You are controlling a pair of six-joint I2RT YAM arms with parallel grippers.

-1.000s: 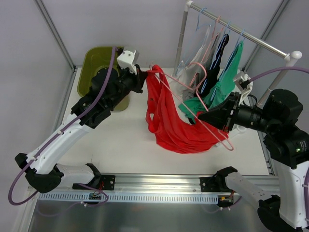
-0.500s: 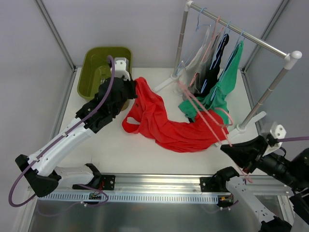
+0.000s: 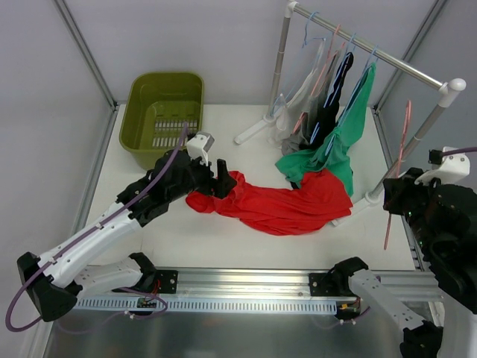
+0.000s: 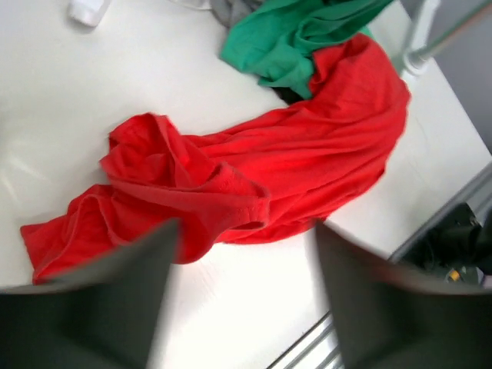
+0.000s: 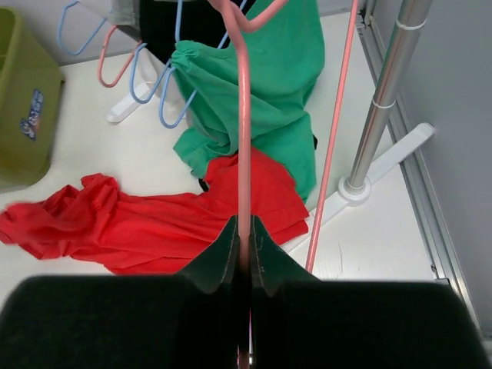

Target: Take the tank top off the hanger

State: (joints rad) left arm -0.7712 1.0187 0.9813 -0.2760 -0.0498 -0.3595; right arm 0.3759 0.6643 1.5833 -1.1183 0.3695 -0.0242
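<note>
The red tank top (image 3: 276, 207) lies crumpled on the white table, off the hanger, its right end under a hanging green garment. My left gripper (image 3: 223, 183) hovers at its left end, open and holding nothing; in the left wrist view the tank top (image 4: 231, 177) lies just beyond the gripper (image 4: 246, 307), whose blurred fingers (image 4: 100, 300) stand wide apart. The bare pink hanger (image 3: 403, 142) is held upright at the far right, clear of the cloth. My right gripper (image 5: 244, 238) is shut on the hanger's wire (image 5: 244, 138), with the tank top (image 5: 146, 227) below it.
An olive basket (image 3: 160, 112) stands at the back left. A clothes rack (image 3: 373, 52) at the back right carries several garments on hangers, including the green one (image 3: 335, 142). Its pole (image 5: 384, 100) and white foot (image 5: 400, 150) stand beside the held hanger.
My left gripper has opened and let go of the tank top, which dropped flat onto the table. My right arm has drawn the hanger out of it and off to the right.
</note>
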